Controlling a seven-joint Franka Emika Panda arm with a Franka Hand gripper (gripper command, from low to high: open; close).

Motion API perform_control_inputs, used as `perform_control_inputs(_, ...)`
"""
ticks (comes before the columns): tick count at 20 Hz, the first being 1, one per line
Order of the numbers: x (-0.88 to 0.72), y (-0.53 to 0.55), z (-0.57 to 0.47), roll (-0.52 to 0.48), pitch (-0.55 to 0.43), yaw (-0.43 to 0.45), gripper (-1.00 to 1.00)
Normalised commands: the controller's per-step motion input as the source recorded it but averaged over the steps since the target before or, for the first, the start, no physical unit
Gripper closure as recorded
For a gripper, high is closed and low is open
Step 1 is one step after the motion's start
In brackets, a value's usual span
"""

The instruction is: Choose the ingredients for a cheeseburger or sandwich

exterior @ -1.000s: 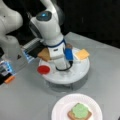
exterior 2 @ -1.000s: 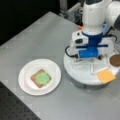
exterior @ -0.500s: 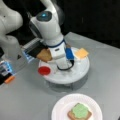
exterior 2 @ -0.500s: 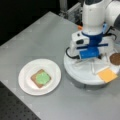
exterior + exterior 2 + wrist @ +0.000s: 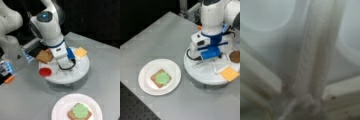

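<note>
In both front views my gripper (image 5: 65, 64) (image 5: 208, 60) is lowered into the middle of a white round divided tray (image 5: 75, 75) (image 5: 195, 72), with its fingertips hidden behind the hand. On the tray lie a tan toast square (image 5: 44, 56), a red tomato round (image 5: 45, 72), a yellow cheese square (image 5: 80, 52) (image 5: 229, 74) and a dark brown patty (image 5: 235, 56). The sandwich stands on a white paper plate (image 5: 60, 107) (image 5: 145, 85) as a toast base (image 5: 72, 115) (image 5: 153, 79) with green lettuce (image 5: 80, 110) (image 5: 163, 77) on top. The wrist view shows only the tray's white dividers (image 5: 312, 50), very close.
The grey table carries both plates. The arm's white base (image 5: 12, 50) with blue lights and an orange piece (image 5: 9, 79) stands at a front view's left. A black perforated surface (image 5: 135, 110) borders the table at a front view's bottom left.
</note>
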Motion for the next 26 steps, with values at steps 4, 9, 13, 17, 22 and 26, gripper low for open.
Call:
perform_control_inputs(4,-0.05,0.08,0.02,0.091,0.104,0.294,-1.0)
perform_control_inputs(9,-0.06,0.1,0.02,0.086,0.094,0.259,-1.0)
perform_control_inputs(13,-0.06,0.1,0.02,0.083,0.083,0.24,-1.0)
perform_control_inputs(17,-0.05,0.1,0.03,0.08,0.053,0.256,-1.0)
perform_control_inputs(22,-0.09,0.11,0.03,0.101,0.085,0.131,-1.0)
perform_control_inputs(26,-0.19,0.18,0.13,0.085,0.133,-0.071,-1.0)
